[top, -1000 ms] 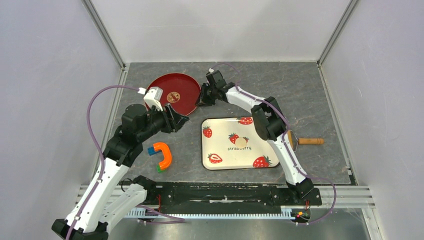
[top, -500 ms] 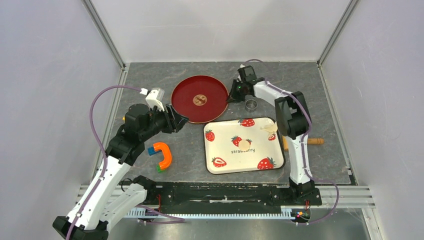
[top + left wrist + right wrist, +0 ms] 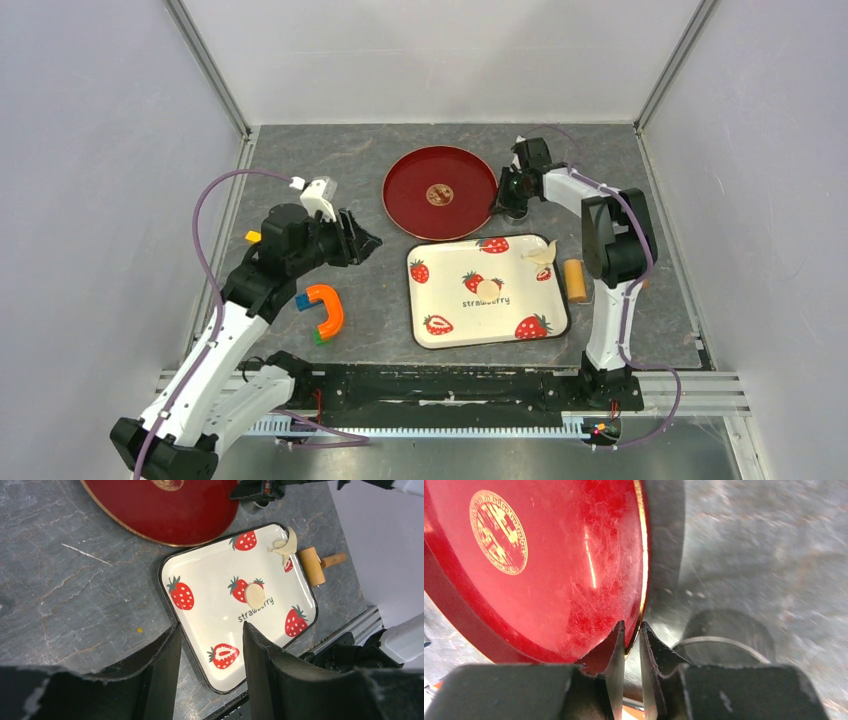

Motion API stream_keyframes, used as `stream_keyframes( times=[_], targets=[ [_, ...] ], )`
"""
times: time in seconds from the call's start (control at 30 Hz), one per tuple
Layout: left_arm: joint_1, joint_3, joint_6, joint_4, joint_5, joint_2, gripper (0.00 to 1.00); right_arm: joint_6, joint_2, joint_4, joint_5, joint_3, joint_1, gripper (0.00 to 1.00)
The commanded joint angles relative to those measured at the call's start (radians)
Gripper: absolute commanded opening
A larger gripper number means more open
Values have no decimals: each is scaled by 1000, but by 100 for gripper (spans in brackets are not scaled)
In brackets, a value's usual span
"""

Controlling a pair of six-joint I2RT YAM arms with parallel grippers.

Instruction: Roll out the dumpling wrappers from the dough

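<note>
Two arms, three views.

**Top external**
- Change over the last second: the red plate [image 3: 440, 192] has travelled rightward across the table [image 3: 300, 160] together with the right gripper [image 3: 499, 205].
- That arm has swung right and now covers the handle of the rolling pin [image 3: 575, 280].
- The dough scrap [image 3: 541, 255], hidden under the arm before, is now exposed.
- The left gripper [image 3: 370, 241] has barely shifted.
- The right gripper is clamped on the plate's right rim.
- One dumpling wrapper [image 3: 487, 288] lies on the strawberry tray [image 3: 414, 300]. It is on the base side of the right gripper and well apart from it, and to the right of the left gripper, also apart.
- The scrap sits in the tray's far right corner, near the right gripper but not touching it.

**Left wrist**
- The fingers are spread, with nothing between them.
- The tray lies directly ahead of the fingertips, with the wrapper beyond them and slightly right.
- The scrap is farther off on the right, just beside the rolling pin.

**Right wrist**
- The fingers are pressed nearly together and pinch the plate's gold-edged rim.
- A blurred metal ring [image 3: 724, 642] lies just right of the fingertips.
- No dough shows in this view.
</note>
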Motion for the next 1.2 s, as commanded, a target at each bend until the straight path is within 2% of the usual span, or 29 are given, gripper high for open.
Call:
stream_keyframes(
  times=[0.0,0.3,0.4,0.57,0.8,1.03,1.17],
  targets=[
    [2,-9,9,28,26,30,53,-89,-97,-41,67,-88,-46,17],
    [1,-30,-32,27,17,96,53,-169,-191,-72,118,-98,-86,24],
    [2,-38,-50,25,14,125,53,-191,-249,-58,114,-110,-86,44],
    [2,-36,-71,-7,2,181,53,-226,-372,-66,123,-172,-87,64],
    [3,-48,-109,-38,-15,272,55,-253,-588,-63,124,-431,-90,82],
    [46,-61,-104,-111,-75,317,64,-268,-789,-73,138,-719,-95,89],
    [100,-74,-93,-133,-81,315,66,-269,-870,-89,141,-816,-97,91]
  ],
)
